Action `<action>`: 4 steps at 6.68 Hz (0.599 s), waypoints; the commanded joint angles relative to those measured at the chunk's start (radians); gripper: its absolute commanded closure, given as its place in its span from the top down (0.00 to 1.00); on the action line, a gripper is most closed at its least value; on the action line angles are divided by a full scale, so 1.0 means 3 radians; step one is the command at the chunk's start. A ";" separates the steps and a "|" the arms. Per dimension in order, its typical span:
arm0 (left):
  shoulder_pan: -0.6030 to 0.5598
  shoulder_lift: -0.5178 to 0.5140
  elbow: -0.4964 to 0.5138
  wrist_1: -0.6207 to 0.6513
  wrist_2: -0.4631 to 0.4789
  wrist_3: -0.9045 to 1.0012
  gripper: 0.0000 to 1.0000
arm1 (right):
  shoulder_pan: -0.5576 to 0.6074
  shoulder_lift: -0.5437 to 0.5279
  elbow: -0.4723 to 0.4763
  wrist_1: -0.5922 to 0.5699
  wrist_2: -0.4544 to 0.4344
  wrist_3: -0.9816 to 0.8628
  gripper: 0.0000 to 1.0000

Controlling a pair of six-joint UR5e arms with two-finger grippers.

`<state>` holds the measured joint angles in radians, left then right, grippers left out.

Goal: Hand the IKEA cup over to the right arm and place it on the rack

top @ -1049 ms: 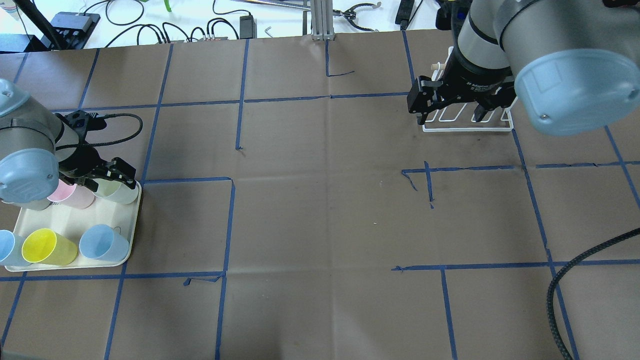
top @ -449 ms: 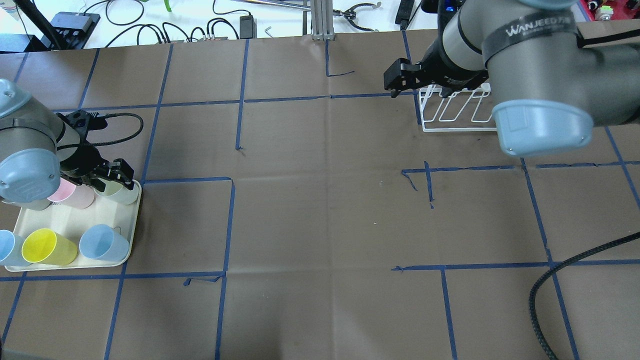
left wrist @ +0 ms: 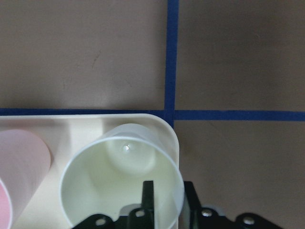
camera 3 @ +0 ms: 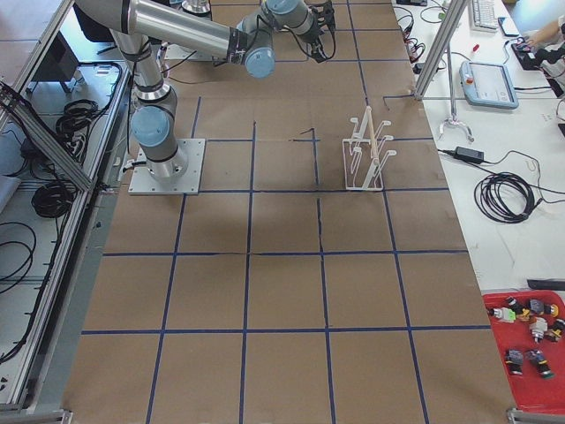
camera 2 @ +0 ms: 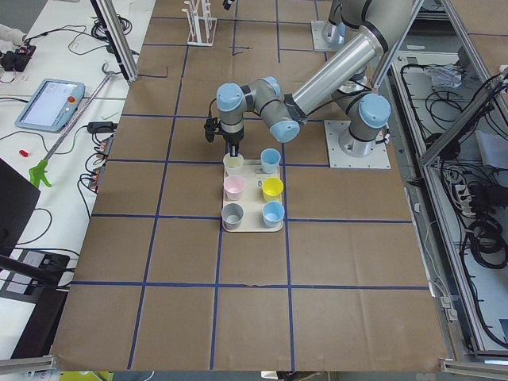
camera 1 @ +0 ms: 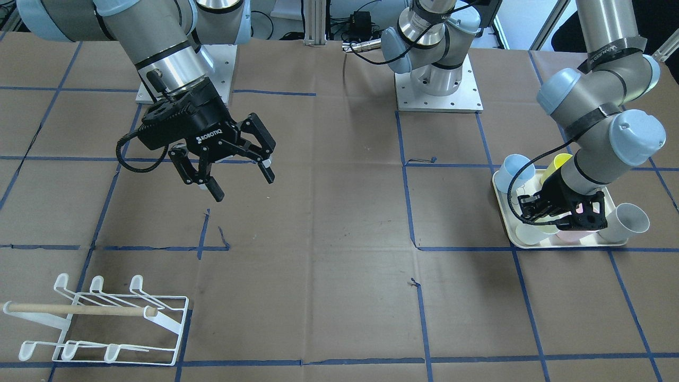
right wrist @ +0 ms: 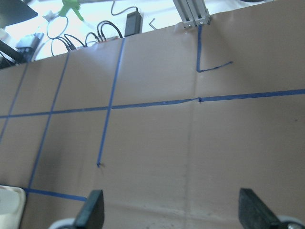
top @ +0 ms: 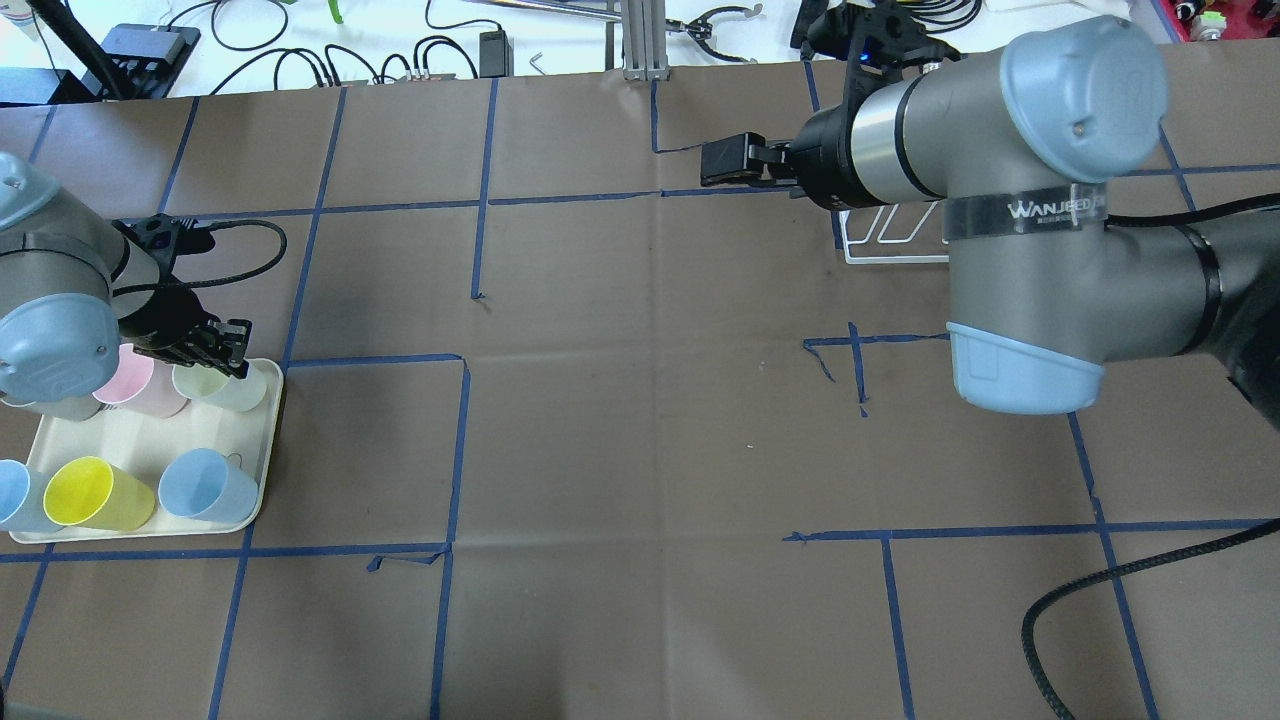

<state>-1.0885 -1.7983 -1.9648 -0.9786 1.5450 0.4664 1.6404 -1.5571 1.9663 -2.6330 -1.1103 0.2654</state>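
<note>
A: Where's the cup?
B: Pale green cup (left wrist: 119, 186) stands upright in a corner of the cream tray (top: 130, 440), w/ 5 other cups (top: 85, 492). Tray's on the table's L half, approx. midway between robot-side and operators' edges.
A: L gripper (left wrist: 169, 200)?
B: Fingers (left wrist: 148, 195) straddle the cup's wall, 1 inside, 1 outside. Can't tell if they pinch it.
A: R gripper (camera 1: 243, 185)?
B: Spread wide, nothing in it, above the table. Rack (camera 1: 79, 309) sits by the operators' edge, R half.
</note>
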 commanded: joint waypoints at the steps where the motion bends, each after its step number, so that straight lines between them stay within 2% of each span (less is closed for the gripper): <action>1: -0.0012 0.0184 0.0076 -0.0056 -0.0087 0.0015 0.00 | 0.0008 0.0006 0.0057 -0.0502 0.0274 0.1008 1.00; 2: -0.0154 0.0358 0.0193 -0.0274 -0.0108 -0.0020 0.00 | 0.0013 0.0006 0.0067 -0.0595 0.0326 0.1260 1.00; 3: -0.0252 0.0461 0.0452 -0.0651 -0.0093 -0.0056 0.00 | 0.0024 0.0006 0.0214 -0.0874 0.0377 0.1688 0.99; 4: -0.0273 0.0442 0.0870 -0.1156 -0.0083 -0.0067 0.00 | 0.0024 0.0011 0.0509 -0.1520 0.0489 0.2077 0.99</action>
<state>-1.1524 -1.6777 -1.8271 -1.1691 1.5176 0.4530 1.6465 -1.5551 2.0370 -2.9094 -0.9972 0.7463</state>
